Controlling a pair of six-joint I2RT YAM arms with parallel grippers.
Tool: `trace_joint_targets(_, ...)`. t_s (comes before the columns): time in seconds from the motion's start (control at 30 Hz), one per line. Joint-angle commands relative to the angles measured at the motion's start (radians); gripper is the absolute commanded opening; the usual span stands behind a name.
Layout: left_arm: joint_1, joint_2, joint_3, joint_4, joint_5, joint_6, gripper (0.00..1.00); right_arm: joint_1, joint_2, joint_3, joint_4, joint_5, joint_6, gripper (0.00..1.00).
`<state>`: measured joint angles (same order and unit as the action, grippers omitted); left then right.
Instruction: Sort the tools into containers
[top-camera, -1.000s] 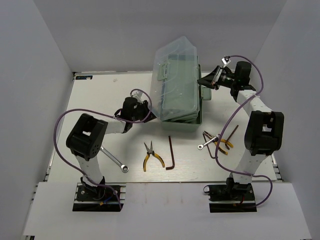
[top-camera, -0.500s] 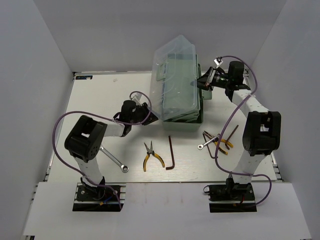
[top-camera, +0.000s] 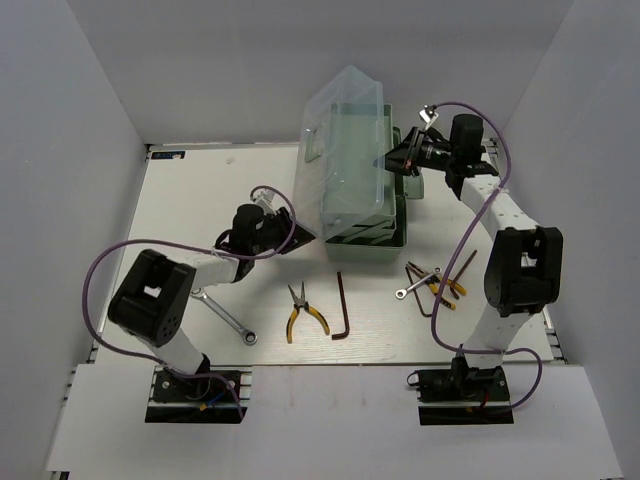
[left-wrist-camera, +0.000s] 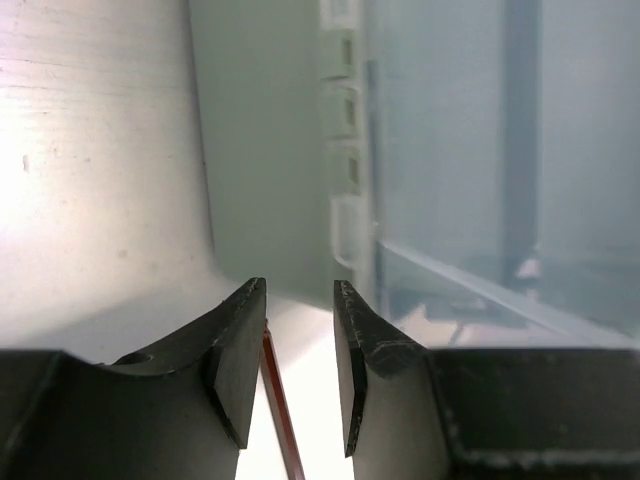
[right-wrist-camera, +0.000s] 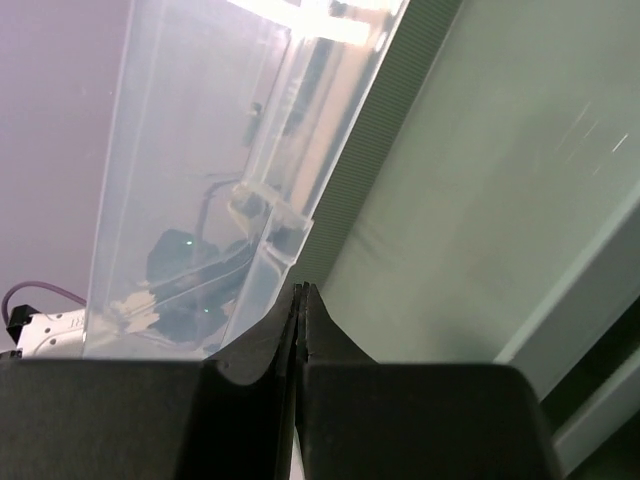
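**Containers:** The toolbox (top-camera: 385, 245) stands at the back centre of the bench (top-camera: 190, 200). Its translucent lid (top-camera: 345, 140) is raised and tilted over the trays.

**Tools:** All seven lie on the bench in front of the toolbox, and none shows inside it.
- **Left group:** a wrench (top-camera: 225, 318), pliers (top-camera: 303, 312) and a hex key (top-camera: 342, 308), each apart from the others.
- **Right group:** a second wrench (top-camera: 415, 286), second pliers (top-camera: 445, 288) and two more hex keys (top-camera: 462, 268), lying overlapped in a heap.

**Left end effector** (left-wrist-camera: 298, 300)**:** It is released, with its jaws narrowly parted and clamping nothing. It sits just beside the toolbox's near left corner.

**Right end effector** (right-wrist-camera: 300, 300)**:** It is clenched with no gap, tips against the lid's right edge. Whether it pinches that edge cannot be told.

**Progress:** In my judgement sorting has not begun. Work is at the lid-opening stage, and seven placements are outstanding.
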<state>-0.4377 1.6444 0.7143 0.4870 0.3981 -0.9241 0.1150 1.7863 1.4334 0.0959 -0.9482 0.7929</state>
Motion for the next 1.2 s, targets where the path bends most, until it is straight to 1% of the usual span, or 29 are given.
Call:
trace_joint_targets(0.0, 0.004, -0.113, -0.041, -0.062, -0.041, 0.03, 0.44, 0.026, -0.076, 0.061, 0.021, -0.037, -0.008, 0.0)
trace_joint_targets(0.1, 0.004, -0.161, -0.087, -0.085, -0.061, 0.03, 0.44, 0.037, -0.079, 0.061, 0.019, -0.032, -0.007, 0.0)
trace_joint_targets(0.13, 0.004, -0.2, -0.099, -0.094, -0.077, 0.021, 0.44, 0.038, -0.082, 0.064, 0.018, -0.031, -0.007, 0.0)
trace_joint_targets(0.23, 0.004, -0.274, -0.145, -0.152, -0.136, 0.01, 0.44, 0.051, -0.079, 0.065, 0.011, -0.029, -0.011, 0.0)
trace_joint_targets(0.27, 0.004, -0.326, -0.154, -0.174, -0.183, 0.01, 0.44, 0.057, -0.077, 0.068, 0.008, -0.027, -0.012, 0.0)
trace_joint_targets(0.33, 0.004, -0.377, -0.168, -0.261, -0.246, 0.001, 0.46, 0.066, -0.074, 0.073, 0.001, -0.029, -0.015, 0.0)
trace_joint_targets(0.43, 0.004, -0.468, -0.193, -0.355, -0.289, 0.001, 0.46, 0.084, -0.067, 0.079, -0.002, -0.032, -0.02, 0.0)
trace_joint_targets(0.5, 0.004, -0.539, -0.217, -0.392, -0.298, 0.011, 0.46, 0.098, -0.059, 0.091, 0.001, -0.04, -0.024, 0.0)
trace_joint_targets(0.67, -0.005, -0.641, -0.228, -0.455, -0.309, 0.047, 0.46, 0.127, -0.051, 0.116, -0.007, -0.049, -0.034, 0.0)
trace_joint_targets(0.77, -0.006, -0.681, -0.237, -0.494, -0.309, 0.065, 0.46, 0.15, -0.041, 0.143, -0.039, -0.054, -0.058, 0.0)
trace_joint_targets(0.93, -0.006, -0.725, -0.268, -0.514, -0.309, 0.065, 0.46, 0.192, -0.027, 0.17, -0.081, -0.054, -0.106, 0.0)
trace_joint_targets(1.07, -0.006, -0.735, -0.279, -0.504, -0.309, 0.065, 0.46, 0.221, -0.01, 0.179, -0.093, -0.046, -0.123, 0.0)
trace_joint_targets(1.17, -0.006, -0.735, -0.279, -0.493, -0.3, 0.065, 0.46, 0.25, 0.007, 0.196, -0.14, -0.038, -0.147, 0.0)
